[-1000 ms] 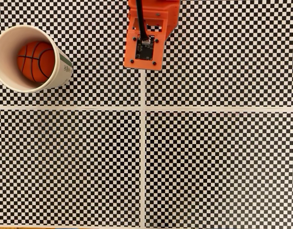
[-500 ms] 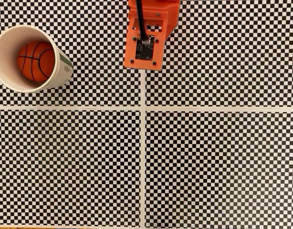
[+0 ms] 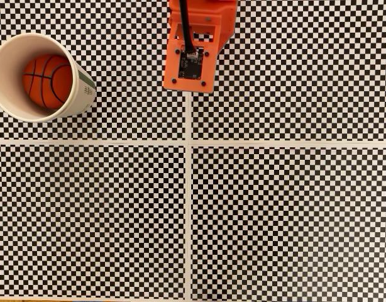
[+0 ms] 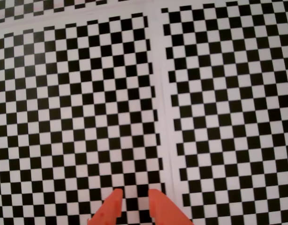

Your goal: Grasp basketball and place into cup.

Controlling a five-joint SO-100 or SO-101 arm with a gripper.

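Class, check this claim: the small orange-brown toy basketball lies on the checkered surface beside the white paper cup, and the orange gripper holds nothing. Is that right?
One part is wrong. The fixed view shows the small orange-brown toy basketball sitting inside the white paper cup, not beside it. The rest holds: in the wrist view the orange gripper holds nothing.

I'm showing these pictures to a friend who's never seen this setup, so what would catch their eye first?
Probably the black-and-white checkerboard surface, split by pale seams. Against it, the basketball sits inside the white cup at the upper left of the fixed view, and the bright orange arm hangs at top centre. In the wrist view, the end effector pokes in at the bottom, its orange tips slightly apart and empty.
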